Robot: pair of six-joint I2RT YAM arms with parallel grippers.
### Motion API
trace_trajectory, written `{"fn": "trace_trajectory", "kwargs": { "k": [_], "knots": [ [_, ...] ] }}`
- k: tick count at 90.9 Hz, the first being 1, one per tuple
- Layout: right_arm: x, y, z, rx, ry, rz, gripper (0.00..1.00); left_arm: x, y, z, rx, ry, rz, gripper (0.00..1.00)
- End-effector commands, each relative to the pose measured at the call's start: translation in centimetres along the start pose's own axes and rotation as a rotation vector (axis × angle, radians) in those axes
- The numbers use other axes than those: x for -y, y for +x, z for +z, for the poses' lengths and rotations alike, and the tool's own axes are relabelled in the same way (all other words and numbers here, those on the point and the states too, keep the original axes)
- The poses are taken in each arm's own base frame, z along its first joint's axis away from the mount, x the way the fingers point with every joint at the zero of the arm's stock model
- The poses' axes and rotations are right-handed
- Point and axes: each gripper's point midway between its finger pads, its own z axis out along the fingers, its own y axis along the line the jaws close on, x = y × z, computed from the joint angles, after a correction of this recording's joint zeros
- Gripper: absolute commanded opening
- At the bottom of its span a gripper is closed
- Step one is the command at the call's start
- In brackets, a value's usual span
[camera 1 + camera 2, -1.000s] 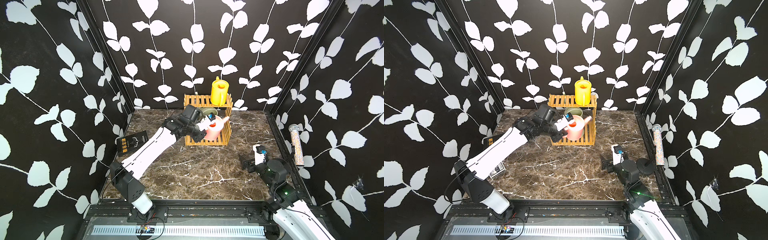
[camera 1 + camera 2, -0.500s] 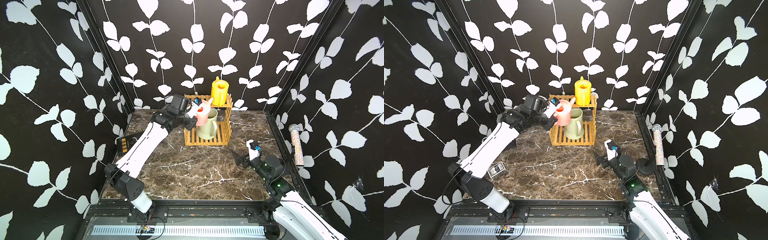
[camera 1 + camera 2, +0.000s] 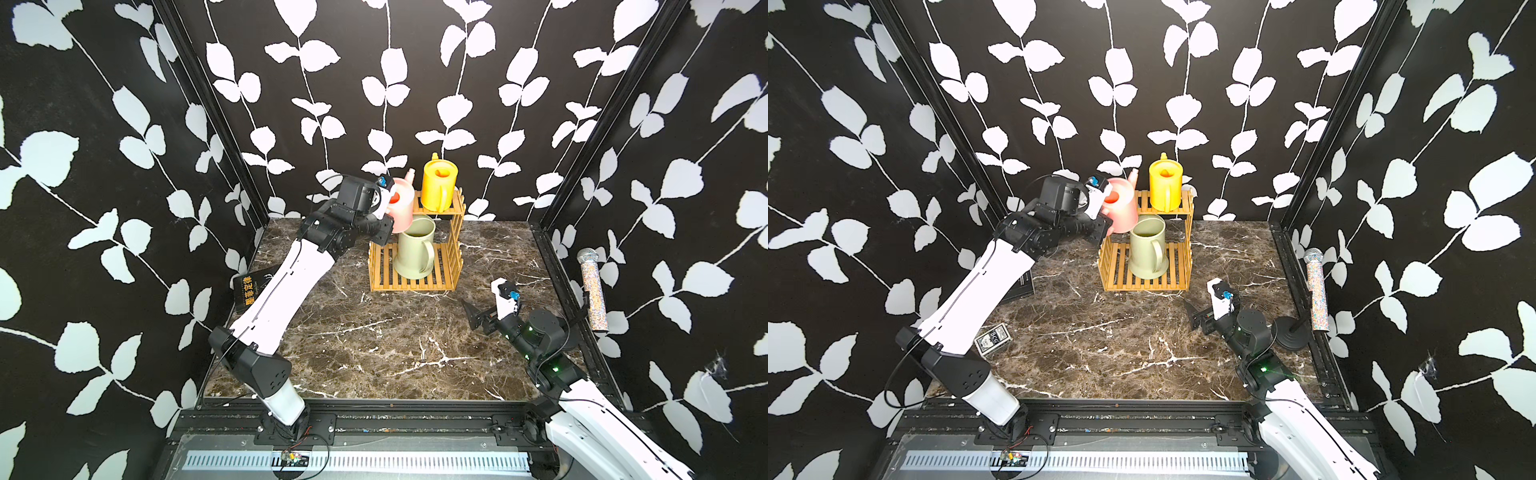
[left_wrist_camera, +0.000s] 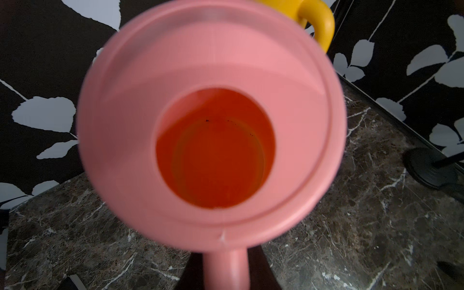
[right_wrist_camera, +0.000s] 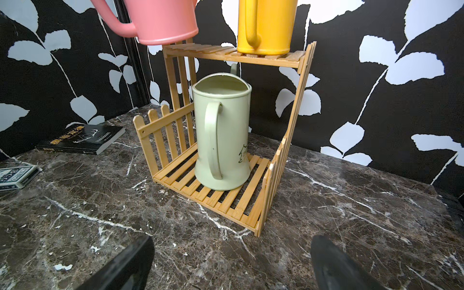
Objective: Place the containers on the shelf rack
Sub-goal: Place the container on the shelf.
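My left gripper is shut on the handle of the small pink can, seen from above in the left wrist view. The pink can hangs nearly upright at the left end of the shelf rack's upper tier. Its base is just above the slats. The yellow can stands on the upper tier's right part. On the lower tier stands the pale green can, handle toward the front. My right gripper is open and empty, well above the table in front of the rack.
A black book lies at the left wall, partly under my left arm. A card deck lies nearer the front left. A glittery microphone on a black stand leans at the right wall.
My left arm has lifted the pink can from in front of the lower tier up to the left end of the upper tier. My right gripper has edged forward toward the rack.
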Motion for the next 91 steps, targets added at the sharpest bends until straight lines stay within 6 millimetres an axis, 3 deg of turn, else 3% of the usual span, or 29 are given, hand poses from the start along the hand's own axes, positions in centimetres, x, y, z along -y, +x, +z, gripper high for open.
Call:
{"fn": "trace_trajectory", "kwargs": {
  "k": [1,16,42,56,91],
  "knots": [
    [0.4,-1.9,-0.1,0.045,0.022,0.015,0.99,-1.9,-3.0,-0.4,0.095,-0.110,-0.047,0.00],
    [0.2,-1.0,0.3,-0.004,0.018,0.037,0.99,-3.1,-4.8,0.2,0.136,-0.184,-0.076,0.00],
    [0.1,-0.6,0.1,-0.025,0.019,0.037,0.99,-1.2,-7.6,1.4,0.211,-0.222,-0.110,0.00],
    [0.1,-0.2,-0.1,-0.035,0.023,0.037,0.99,-1.6,-8.6,2.0,0.239,-0.253,-0.175,0.00],
    [0.2,0.7,-0.1,-0.055,0.033,0.040,0.99,-1.5,-7.3,4.7,0.193,-0.262,-0.131,0.00]
  ]
}}
